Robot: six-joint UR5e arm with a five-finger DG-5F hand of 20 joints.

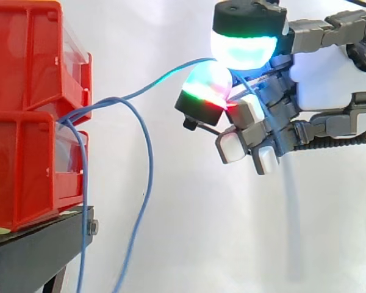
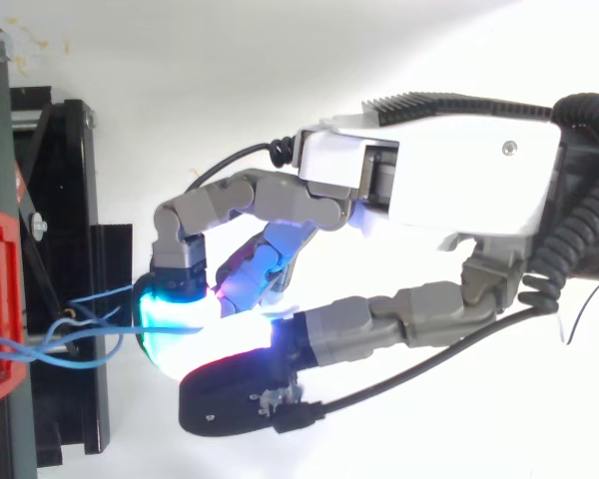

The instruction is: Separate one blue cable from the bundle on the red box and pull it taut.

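- The hand (image 1: pixel 326 76) reaches in from the right, high up and level with the upper bin. Its palm is white and its fingers point left.
- Two glowing pads (image 1: pixel 244 49) are pressed together, one cyan-green above and one green-and-red just below it. They pinch a single blue cable (image 1: pixel 171 72) between them.
- The remaining fingers are curled in under the palm with unlit white tips and hold nothing.
- In the top view the hand (image 2: pixel 459 170) shows the same curled pose, and its lit pads meet near the left, just beside the stand.
- From the pinch, the blue cable runs down and left to the front of the bins in a shallow arc. It is lifted clear of the others but not fully straight.
- The rest of the bundle (image 1: pixel 147 165) stays slack. One strand loops out from the bin front and drops to the bottom edge, and another hangs straight down beside the lower bin.
- In the top view several blue strands (image 2: pixel 80 334) fan out between the bin's edge and the glowing pads.
- Two red bins (image 1: pixel 24 55) are stacked at the left, and the cables come out where the upper bin meets the lower one.
- The bins sit on a black stand (image 1: pixel 30 250).
- A white curtain (image 1: pixel 189 213) hangs behind everything.
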